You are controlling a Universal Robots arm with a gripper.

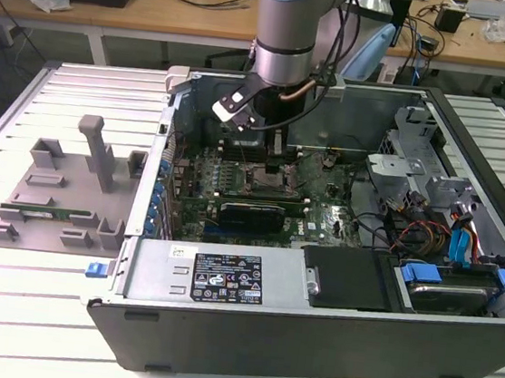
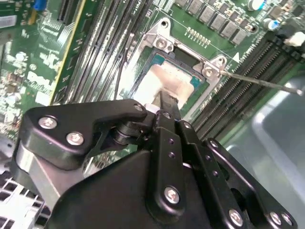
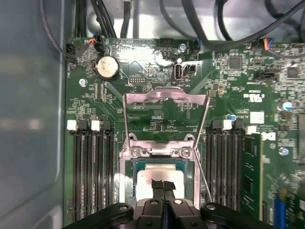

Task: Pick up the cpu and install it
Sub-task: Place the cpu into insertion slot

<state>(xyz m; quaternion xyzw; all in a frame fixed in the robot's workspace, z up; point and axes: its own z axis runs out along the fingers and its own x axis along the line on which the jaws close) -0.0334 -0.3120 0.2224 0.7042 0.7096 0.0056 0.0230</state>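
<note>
- The gripper (image 3: 163, 187) is matte black metal with bolted links. Its two slim fingers (image 3: 157, 185) are pressed together with no gap, clenched on nothing, and their tips rest on the cpu (image 3: 145, 183).
- The cpu lies flat in its socket (image 3: 125, 160), its pale, shiny square top ringed by a green edge.
- The bright steel load plate (image 3: 164, 95) stands hinged open just past the socket.
- Long black memory slots (image 3: 90, 167) flank the socket on the green motherboard (image 3: 143, 57).
- In the exterior view, the arm (image 1: 289, 29) reaches down at upper centre into the open grey computer case (image 1: 224, 282).
- At middle left, a grey moulded tray (image 1: 51, 193) sits on the slatted table (image 1: 2, 306).
</note>
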